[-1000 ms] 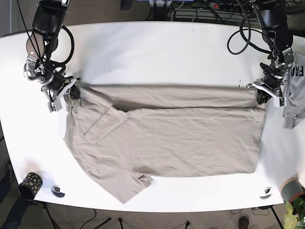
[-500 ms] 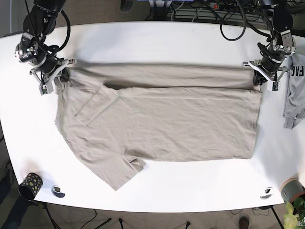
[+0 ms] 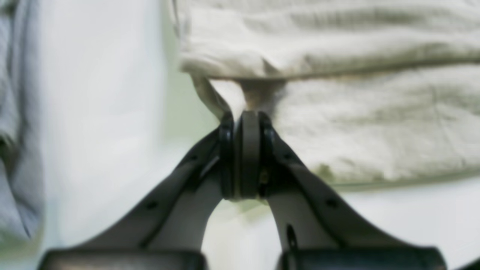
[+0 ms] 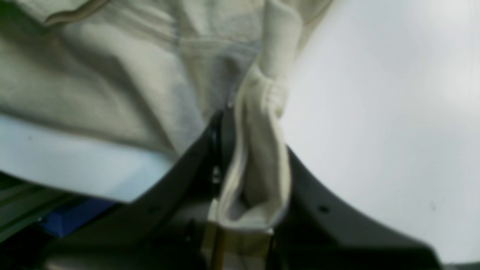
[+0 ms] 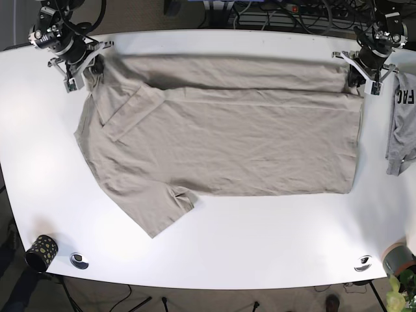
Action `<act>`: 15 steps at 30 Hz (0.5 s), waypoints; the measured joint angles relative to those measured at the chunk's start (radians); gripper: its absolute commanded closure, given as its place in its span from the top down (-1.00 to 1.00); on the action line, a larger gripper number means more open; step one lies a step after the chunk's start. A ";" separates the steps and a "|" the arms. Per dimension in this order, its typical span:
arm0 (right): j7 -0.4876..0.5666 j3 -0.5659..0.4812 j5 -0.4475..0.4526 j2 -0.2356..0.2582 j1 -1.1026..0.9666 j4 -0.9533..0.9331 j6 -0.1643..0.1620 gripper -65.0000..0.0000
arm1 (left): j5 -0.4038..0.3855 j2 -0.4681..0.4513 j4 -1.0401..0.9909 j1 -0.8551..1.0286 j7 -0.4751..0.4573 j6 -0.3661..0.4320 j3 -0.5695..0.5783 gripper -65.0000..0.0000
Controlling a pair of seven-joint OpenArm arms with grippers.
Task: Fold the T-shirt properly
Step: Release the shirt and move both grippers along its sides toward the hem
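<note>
A beige T-shirt [image 5: 227, 136] lies spread on the white table, its far edge folded over toward the front. My left gripper [image 5: 359, 73] is at the back right, shut on the shirt's far right corner; the left wrist view shows its fingers [image 3: 245, 150] closed on the cloth [image 3: 337, 112]. My right gripper [image 5: 88, 65] is at the back left, shut on the shirt's shoulder corner; the right wrist view shows bunched cloth [image 4: 258, 157] pinched between the jaws. One sleeve [image 5: 159, 211] sticks out at the front left.
A grey garment [image 5: 403, 123] hangs at the table's right edge. A dark patterned cup [image 5: 40, 252] and a small round object [image 5: 79, 260] sit at the front left. Another small object [image 5: 363, 263] and a pot [image 5: 398, 259] sit at the front right.
Both grippers have moved toward the back of the table, dragging the held far edge and the whole shirt with them. The fold band at the far edge is now wider.
</note>
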 measured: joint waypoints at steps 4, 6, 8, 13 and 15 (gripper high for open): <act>0.003 0.006 0.000 -0.035 -0.041 0.014 0.000 -0.98 | 0.000 -0.002 0.006 0.032 -0.004 -0.070 -0.023 -0.99; 0.004 0.021 0.003 -0.043 -0.051 0.018 0.001 -0.98 | 0.000 0.004 0.006 0.037 0.000 -0.112 -0.050 -0.99; 0.005 0.035 0.002 -0.045 -0.060 0.021 0.000 -0.98 | 0.003 0.019 0.006 0.045 -0.001 -0.138 -0.092 -0.99; 0.004 0.083 0.003 -0.047 -0.058 0.020 0.003 -0.98 | 0.009 0.037 0.006 0.055 0.019 -0.194 -0.148 -0.99; 0.004 0.087 0.002 -0.047 -0.059 0.020 0.003 -0.97 | 0.008 0.037 0.006 0.052 0.038 -0.208 -0.150 -0.99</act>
